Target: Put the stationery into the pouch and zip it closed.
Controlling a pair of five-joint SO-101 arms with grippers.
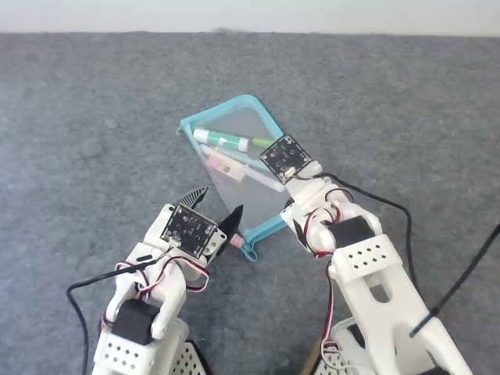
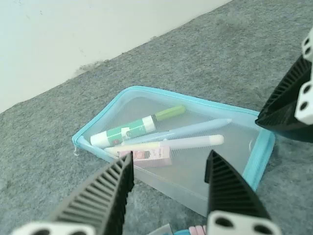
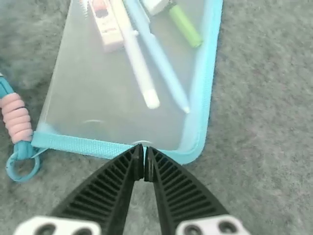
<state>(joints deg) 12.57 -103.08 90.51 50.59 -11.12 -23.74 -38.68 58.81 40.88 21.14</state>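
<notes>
The translucent pouch (image 1: 244, 205) with a cyan border lies flat mid-table. Inside it are a green marker (image 1: 223, 141), a pale blue pen (image 2: 188, 130), a white pen (image 3: 138, 66) and a pink-labelled eraser (image 2: 152, 155). The zip pull, pink beads (image 3: 17, 117) on a cyan ring (image 1: 249, 251), sits at the pouch's near corner. My left gripper (image 1: 215, 205) hangs open just short of that corner, holding nothing. My right gripper (image 3: 143, 151) is shut, its tips on the cyan zip band (image 3: 83, 146) near the other near corner.
Grey felt (image 1: 94, 117) covers the whole table, with open room left, right and behind the pouch. A pale wall (image 2: 73, 29) runs along the far edge. Black cables (image 1: 406, 226) trail beside the right arm.
</notes>
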